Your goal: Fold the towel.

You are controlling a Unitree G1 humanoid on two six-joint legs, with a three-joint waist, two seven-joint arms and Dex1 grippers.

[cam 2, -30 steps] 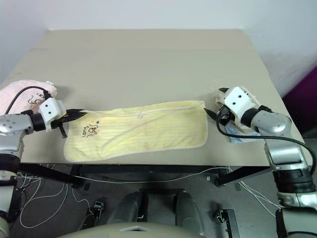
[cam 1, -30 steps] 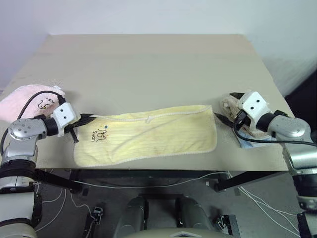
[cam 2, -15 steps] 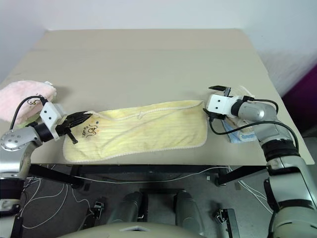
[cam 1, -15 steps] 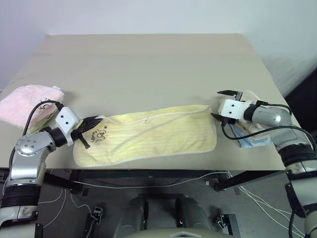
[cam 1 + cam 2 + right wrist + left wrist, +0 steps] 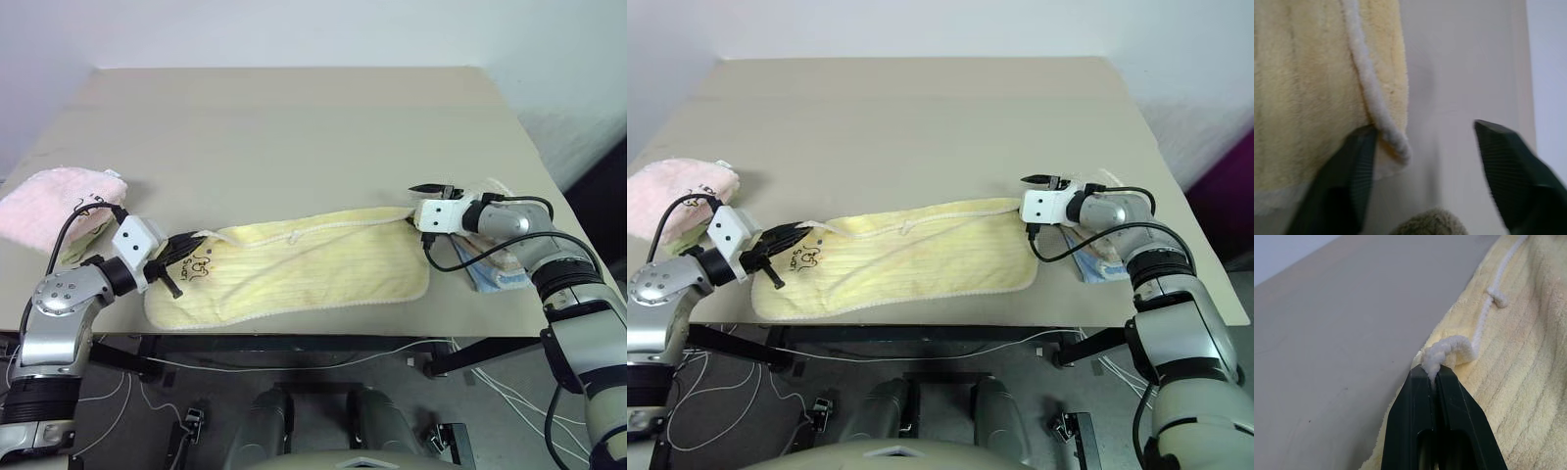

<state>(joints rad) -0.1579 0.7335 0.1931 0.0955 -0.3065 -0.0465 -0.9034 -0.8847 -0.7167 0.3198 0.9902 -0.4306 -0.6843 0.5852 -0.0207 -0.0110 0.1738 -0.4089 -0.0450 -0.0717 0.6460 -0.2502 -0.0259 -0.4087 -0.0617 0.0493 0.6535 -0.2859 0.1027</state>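
Right wrist view is showing the right gripper (image 5: 1422, 161) gaping, straddling the corner of the towel (image 5: 294, 269) lying lengthwise across the table (image 5: 294, 127); left gripper (image 5: 1436, 377) is pinching the opposite corner.

Lab-like test room: bare table (image 5: 294, 127) (cables (image 5: 127, 392) underneath), plain wall (image 5: 294, 29)

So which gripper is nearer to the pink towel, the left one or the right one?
The left. The left gripper is shut on the yellow towel's corner, just beside the pink towel. The right gripper is open at the yellow towel's opposite end, far across the table.
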